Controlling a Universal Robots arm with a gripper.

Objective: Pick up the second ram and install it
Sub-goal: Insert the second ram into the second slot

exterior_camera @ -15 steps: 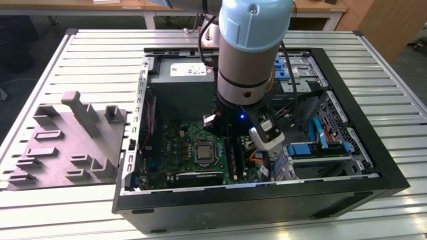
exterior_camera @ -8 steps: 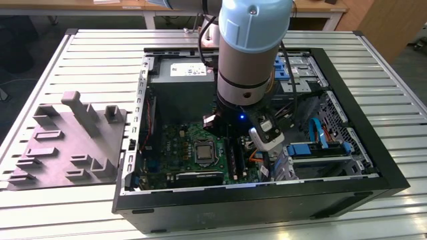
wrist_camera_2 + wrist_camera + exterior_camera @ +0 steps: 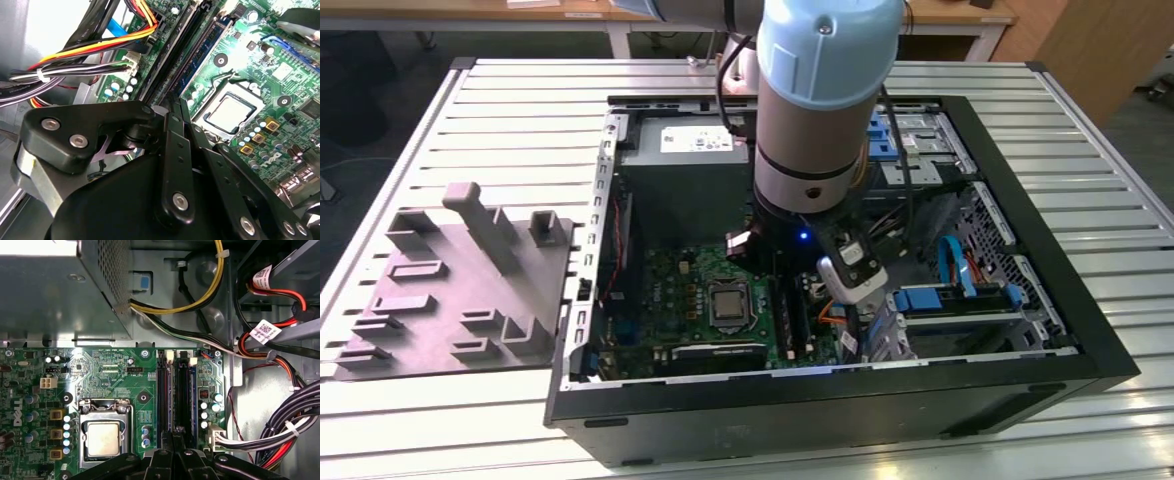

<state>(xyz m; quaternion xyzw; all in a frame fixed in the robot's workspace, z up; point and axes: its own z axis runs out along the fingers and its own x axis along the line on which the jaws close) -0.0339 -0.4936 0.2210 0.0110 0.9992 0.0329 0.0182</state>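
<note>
Tool (image 3: 173, 433), fingers (image 3: 176, 145) pressed together, over memory slots (image 3: 175, 390); hold on anything unclear. Exterior view: at 3 o'clock of processor socket (image 3: 724, 303).

Bright room light, sheen on table (image 3: 520, 110); case (image 3: 854, 400) interior shadowed; blown highlight on power supply (image 3: 50, 295)

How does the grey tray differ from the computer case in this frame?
The grey tray is a low plate with upright blocks; the computer case is a deep black open box. The tray lies at the exterior view's left; the case holds the motherboard, and the arm reaches into it. Both rest on the slatted table.
</note>
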